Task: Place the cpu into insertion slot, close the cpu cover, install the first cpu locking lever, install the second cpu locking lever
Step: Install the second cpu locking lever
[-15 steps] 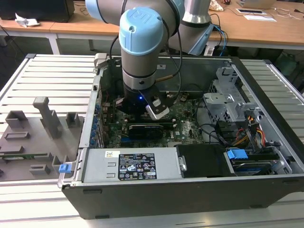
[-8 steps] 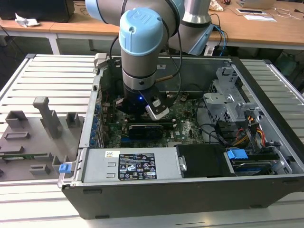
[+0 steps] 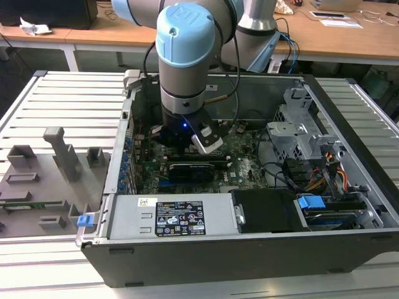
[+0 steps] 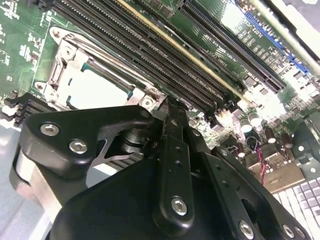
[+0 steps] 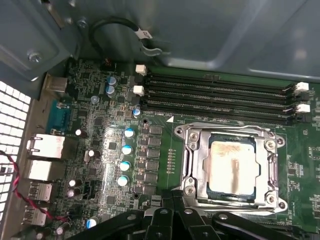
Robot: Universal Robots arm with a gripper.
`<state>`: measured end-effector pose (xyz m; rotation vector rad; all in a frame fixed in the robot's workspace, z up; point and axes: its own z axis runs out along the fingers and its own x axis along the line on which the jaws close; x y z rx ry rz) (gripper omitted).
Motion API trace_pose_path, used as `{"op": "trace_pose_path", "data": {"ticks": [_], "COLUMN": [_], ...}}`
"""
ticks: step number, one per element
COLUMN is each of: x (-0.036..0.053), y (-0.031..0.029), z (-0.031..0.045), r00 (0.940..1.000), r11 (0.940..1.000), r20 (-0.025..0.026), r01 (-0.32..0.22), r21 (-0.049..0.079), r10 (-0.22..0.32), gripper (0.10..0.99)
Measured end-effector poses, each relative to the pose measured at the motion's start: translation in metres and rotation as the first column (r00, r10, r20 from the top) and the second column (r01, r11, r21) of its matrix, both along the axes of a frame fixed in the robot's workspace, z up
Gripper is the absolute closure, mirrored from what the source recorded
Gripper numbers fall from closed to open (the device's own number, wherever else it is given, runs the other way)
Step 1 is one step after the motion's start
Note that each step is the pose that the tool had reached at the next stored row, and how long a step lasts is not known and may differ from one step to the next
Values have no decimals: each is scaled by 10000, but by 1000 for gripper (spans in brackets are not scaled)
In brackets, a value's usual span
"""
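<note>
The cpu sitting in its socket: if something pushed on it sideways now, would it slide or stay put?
Probably stays put: the cpu lies flat under the cpu cover, whose frame overlaps its edges. Its smeared metal top looks rigid, not flexible. The gripper sits at the socket's edge.

A slatted white worktable [image 3: 68, 99] spreads under everything in the exterior view, brightly and evenly lit. At nine o'clock on it lies a grey fixture tray [image 3: 43, 180] with upright blocks. Along twelve o'clock runs a wooden desk [image 3: 187, 38]: crumpled paper [image 3: 32, 26] at eleven, loose papers [image 3: 336, 17] at one.
</note>
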<state>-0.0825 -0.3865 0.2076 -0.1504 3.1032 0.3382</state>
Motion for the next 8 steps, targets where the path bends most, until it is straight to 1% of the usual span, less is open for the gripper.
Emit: {"op": "trace_pose_path", "data": {"ticks": [4, 6, 8], "x": [0, 0, 0], "y": [0, 0, 0], "z": [73, 128, 145], "r00": [10000, 10000, 10000], "r11": [10000, 10000, 10000], "r20": [0, 0, 1], "r01": [3, 5, 4], "r21": [-1, -1, 2], "r10": [-3, -5, -4], "gripper": [980, 980, 980]}}
